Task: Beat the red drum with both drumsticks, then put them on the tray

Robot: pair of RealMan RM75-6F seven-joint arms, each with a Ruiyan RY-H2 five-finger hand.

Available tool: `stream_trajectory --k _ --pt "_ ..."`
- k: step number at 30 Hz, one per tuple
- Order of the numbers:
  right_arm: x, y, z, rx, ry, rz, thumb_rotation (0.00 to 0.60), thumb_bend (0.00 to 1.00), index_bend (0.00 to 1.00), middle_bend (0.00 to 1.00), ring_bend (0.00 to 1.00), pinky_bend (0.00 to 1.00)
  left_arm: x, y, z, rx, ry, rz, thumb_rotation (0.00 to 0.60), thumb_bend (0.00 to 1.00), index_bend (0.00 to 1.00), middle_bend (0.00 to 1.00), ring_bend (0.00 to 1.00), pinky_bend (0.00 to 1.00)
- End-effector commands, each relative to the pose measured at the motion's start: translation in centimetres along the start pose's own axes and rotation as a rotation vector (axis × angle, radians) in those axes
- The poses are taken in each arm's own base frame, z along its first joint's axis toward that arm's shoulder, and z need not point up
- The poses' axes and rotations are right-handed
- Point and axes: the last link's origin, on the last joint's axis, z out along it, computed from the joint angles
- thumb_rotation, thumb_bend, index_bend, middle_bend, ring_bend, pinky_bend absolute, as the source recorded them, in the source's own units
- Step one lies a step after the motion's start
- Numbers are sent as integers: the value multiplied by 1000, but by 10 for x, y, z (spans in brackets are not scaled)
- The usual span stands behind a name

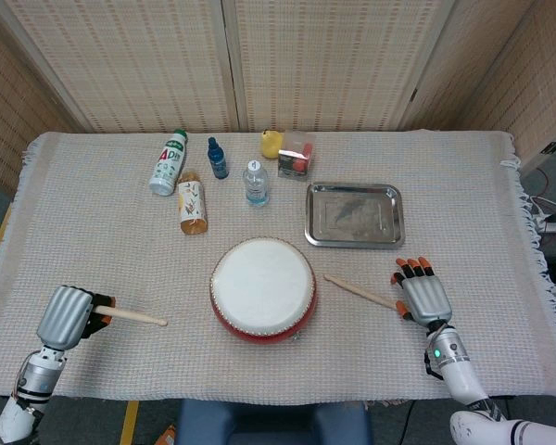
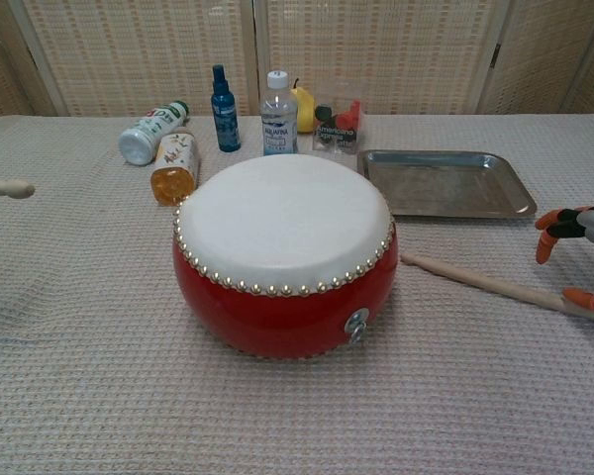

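Note:
The red drum [image 1: 262, 289] with its white skin stands at the table's near middle, also in the chest view [image 2: 285, 252]. My left hand [image 1: 67, 317] grips a wooden drumstick [image 1: 132, 317] at the near left, pointing toward the drum; only the stick's tip [image 2: 7, 187] shows in the chest view. The second drumstick [image 1: 360, 292] [image 2: 490, 287] lies on the cloth right of the drum. My right hand [image 1: 423, 297] hovers over its far end with fingers spread, the thumb [image 2: 580, 295] touching the stick. The metal tray [image 1: 354, 215] sits empty behind.
Behind the drum stand or lie a white bottle [image 1: 168, 163], an orange bottle [image 1: 193, 202], a blue bottle [image 1: 218, 158], a water bottle [image 1: 254, 183], a yellow fruit [image 1: 271, 143] and a clear box [image 1: 296, 154]. A woven cloth [image 1: 93, 232] covers the table.

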Motion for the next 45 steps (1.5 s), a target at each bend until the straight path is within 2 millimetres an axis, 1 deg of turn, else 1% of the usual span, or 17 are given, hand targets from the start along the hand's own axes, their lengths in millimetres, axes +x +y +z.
stream_trajectory --k 1,5,11,15,18,21,23,25,27,31,33,36,40,45 --pt "4 -6 -8 37 -21 54 576 316 355 99 0 86 0 0 0 2 0 0 600 585 1000 1000 1000 1000" --pt "1 -9 -12 54 -47 46 576 315 346 99 0 88 -1 0 0 1 -3 -2 600 585 1000 1000 1000 1000" --pt "-9 -3 -5 36 -32 -43 575 313 336 99 0 88 -2 1 0 -2 -9 -2 600 585 1000 1000 1000 1000" --pt "-12 5 1 3 -4 -101 575 313 334 99 0 93 -2 1 0 -4 -10 -2 600 584 1000 1000 1000 1000" --pt "-11 12 4 -28 3 -101 575 313 335 99 0 96 -2 1 1 -6 -11 -2 600 584 1000 1000 1000 1000" --pt "-5 20 6 -58 29 -92 575 313 336 99 0 100 -2 1 1 -6 -11 -2 600 584 1000 1000 1000 1000" --pt "-2 20 7 -65 32 -47 575 313 340 99 0 101 -2 1 1 -6 -12 -2 600 584 1000 1000 1000 1000" --pt "2 12 7 -49 -1 78 575 313 349 99 0 105 -2 1 1 -6 -10 0 600 584 1000 1000 1000 1000" --pt "8 3 10 -17 -30 150 576 313 357 99 0 111 -2 2 2 -8 -10 -3 600 584 1000 1000 1000 1000" --pt "15 -19 23 39 -35 161 575 305 360 99 0 113 -3 5 2 -19 -13 -4 600 584 1000 1000 1000 1000" --pt "16 -32 32 59 -44 176 575 302 365 99 0 113 -3 6 2 -22 -14 -3 600 584 1000 1000 1000 1000" --pt "14 -44 43 73 -42 158 575 302 377 99 0 113 -3 5 2 -20 -14 -4 600 584 1000 1000 1000 1000" --pt "8 -56 52 76 -47 160 575 302 399 99 0 113 -3 3 0 -11 -18 -3 600 584 1000 1000 1000 1000" --pt "3 -63 58 76 -39 138 576 301 426 99 0 113 -3 -1 -2 -2 -20 -4 600 584 1000 1000 1000 1000"
